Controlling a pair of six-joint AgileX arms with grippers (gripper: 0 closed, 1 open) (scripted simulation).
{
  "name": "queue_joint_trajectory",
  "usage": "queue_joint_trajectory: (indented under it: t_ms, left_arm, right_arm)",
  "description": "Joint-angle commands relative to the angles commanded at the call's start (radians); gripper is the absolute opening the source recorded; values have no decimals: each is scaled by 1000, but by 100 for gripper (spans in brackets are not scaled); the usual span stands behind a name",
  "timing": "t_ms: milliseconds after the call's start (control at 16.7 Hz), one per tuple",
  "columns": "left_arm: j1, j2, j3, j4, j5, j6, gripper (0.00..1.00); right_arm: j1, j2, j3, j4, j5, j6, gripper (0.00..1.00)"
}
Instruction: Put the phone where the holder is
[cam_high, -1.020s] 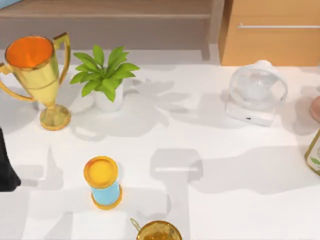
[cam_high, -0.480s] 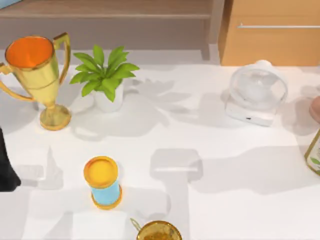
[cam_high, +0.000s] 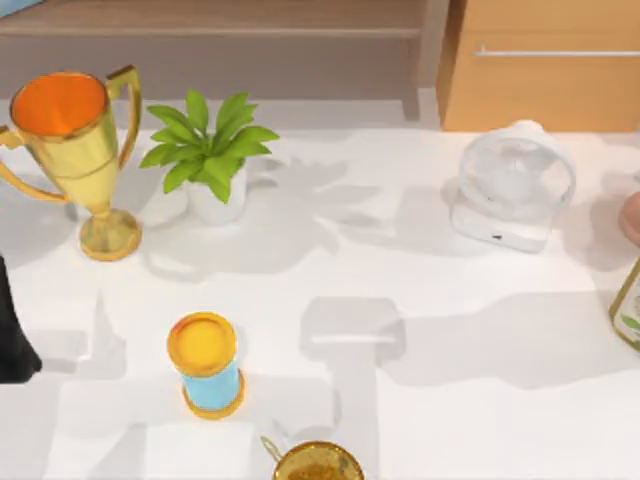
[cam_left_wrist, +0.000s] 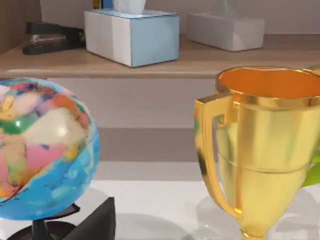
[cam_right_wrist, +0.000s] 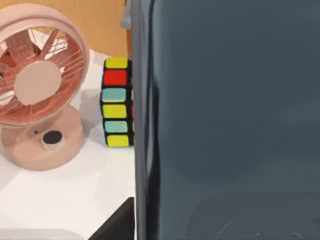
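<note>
While the phone (cam_right_wrist: 230, 115) looms close before a pink fan (cam_right_wrist: 37, 90) and colour cube (cam_right_wrist: 117, 102), tool states stay unreadable.

Phone (cam_right_wrist: 230, 120) cut off by right wrist view's edges, hiding part of colour cube (cam_right_wrist: 117, 102).

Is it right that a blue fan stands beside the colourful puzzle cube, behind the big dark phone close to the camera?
Not quite: the fan is pink, not blue, as the right wrist view shows. It does stand beside the colourful puzzle cube, and the dark phone looms close in front of the camera, hiding part of the cube.
</note>
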Motion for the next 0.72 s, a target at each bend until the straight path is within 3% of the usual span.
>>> queue_joint_trajectory:
  t_ms: [660, 720]
  left_arm:
    - [0, 0, 0, 0, 0, 0, 100]
    - [0, 0, 0, 0, 0, 0, 100]
  right_arm:
    - [0, 0, 0, 0, 0, 0, 98]
    - [0, 0, 0, 0, 0, 0, 100]
